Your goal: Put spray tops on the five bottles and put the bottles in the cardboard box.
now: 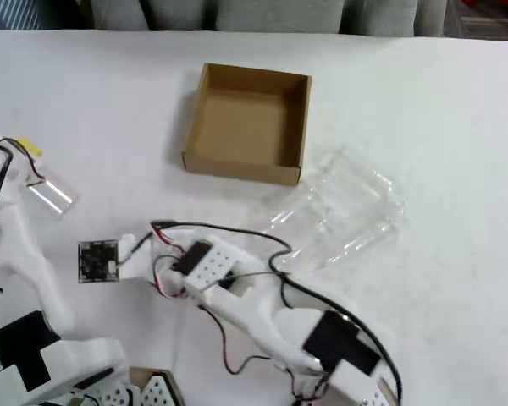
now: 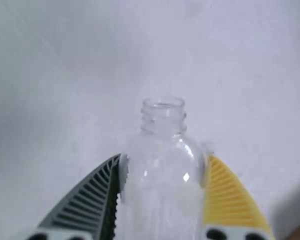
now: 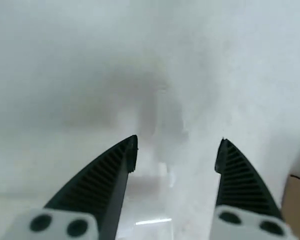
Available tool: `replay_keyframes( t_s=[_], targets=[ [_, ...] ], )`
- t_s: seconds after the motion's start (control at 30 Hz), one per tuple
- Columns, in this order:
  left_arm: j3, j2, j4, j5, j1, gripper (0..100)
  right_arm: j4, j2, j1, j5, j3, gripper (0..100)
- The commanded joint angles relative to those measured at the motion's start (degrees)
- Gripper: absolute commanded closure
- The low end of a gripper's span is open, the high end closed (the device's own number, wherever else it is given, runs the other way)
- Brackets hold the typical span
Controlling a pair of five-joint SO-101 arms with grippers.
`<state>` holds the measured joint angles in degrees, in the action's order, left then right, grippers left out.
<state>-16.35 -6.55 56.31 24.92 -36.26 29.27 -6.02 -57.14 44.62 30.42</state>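
The white table (image 1: pixel 440 101) carries the cardboard box (image 1: pixel 241 167) at about 12 o'clock from its middle, open side up. A cluster of clear bottles (image 1: pixel 343 211) lies flat at 4 o'clock from the box (how many, I cannot tell). The right gripper (image 3: pixel 178 141) hangs over the table, black fingers spread wide, gripping nothing that I can make out. The left gripper (image 2: pixel 165 159), out at 9 o'clock, is closed onto one bottle (image 2: pixel 162 117), grey and yellow fingers pressing its shoulders, its threaded mouth open.
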Motion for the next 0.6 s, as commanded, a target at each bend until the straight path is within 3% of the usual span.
replay_keyframes(
  t_s=[0.0,0.2,0.4,0.57],
  targets=[
    [3.60,-0.40,0.53,0.70,-0.57,94,-0.40,-2.86,0.40,0.62,-5.98,77.6],
    [3.60,-0.40,0.53,0.70,-0.57,94,-0.31,-9.10,1.80,0.70,-9.85,78.6],
    [3.52,-0.40,0.53,0.70,-0.48,94,5.93,-12.18,4.00,0.70,-15.56,98.2],
    [3.52,-0.40,0.62,0.70,-0.22,94,9.63,-13.23,6.02,0.26,-18.46,98.5]
  ],
)
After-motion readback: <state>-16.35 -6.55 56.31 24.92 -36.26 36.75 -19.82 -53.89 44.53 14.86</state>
